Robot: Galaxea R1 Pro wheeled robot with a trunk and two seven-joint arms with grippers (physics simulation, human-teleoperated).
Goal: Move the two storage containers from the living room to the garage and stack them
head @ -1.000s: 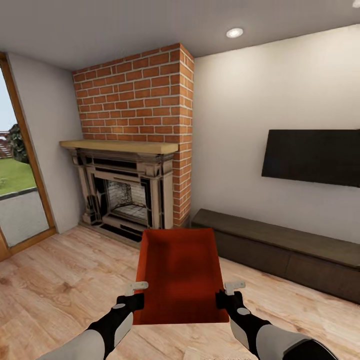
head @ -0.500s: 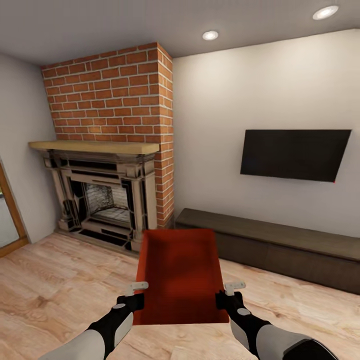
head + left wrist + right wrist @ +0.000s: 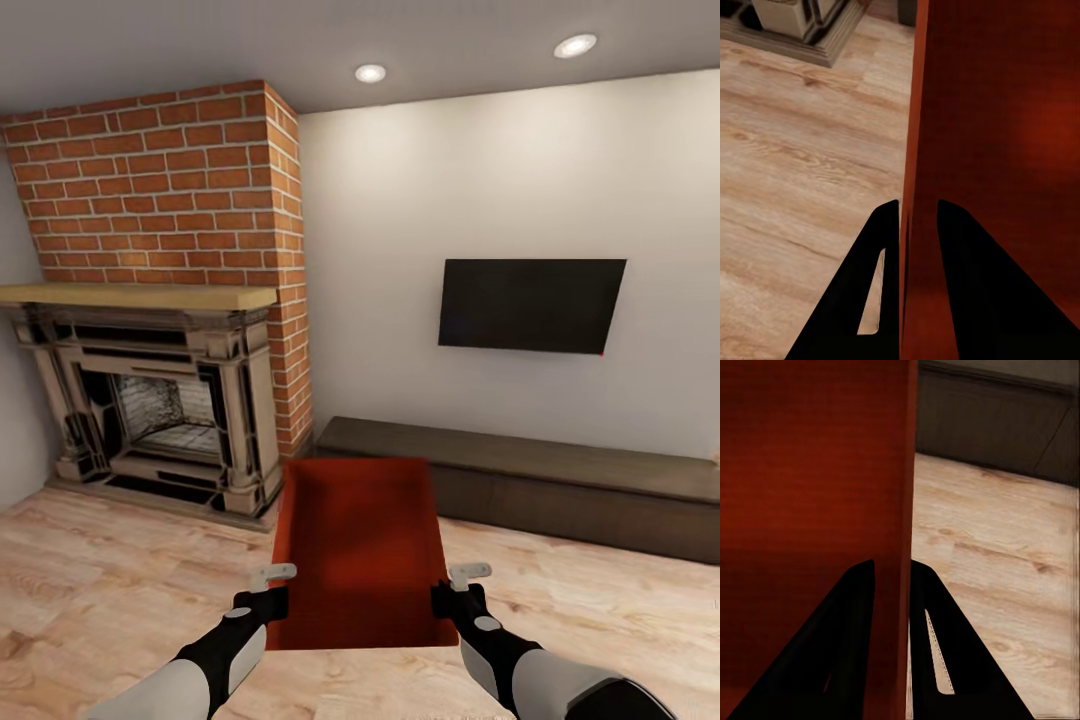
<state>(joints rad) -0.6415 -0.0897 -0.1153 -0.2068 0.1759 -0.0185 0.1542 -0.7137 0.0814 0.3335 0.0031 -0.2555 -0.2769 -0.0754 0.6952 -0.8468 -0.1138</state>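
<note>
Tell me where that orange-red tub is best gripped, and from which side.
Grip the tub by its two long side walls near the end closest to the robot, one pincer per side, coming from that end. The walls are thin and straight, so fingers straddle the rim: the left pincer and right pincer sit that way now.

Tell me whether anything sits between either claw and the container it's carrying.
Nothing visible does. The left claw and right claw each pinch a side wall of the orange-red container, one finger inside, one outside.
</note>
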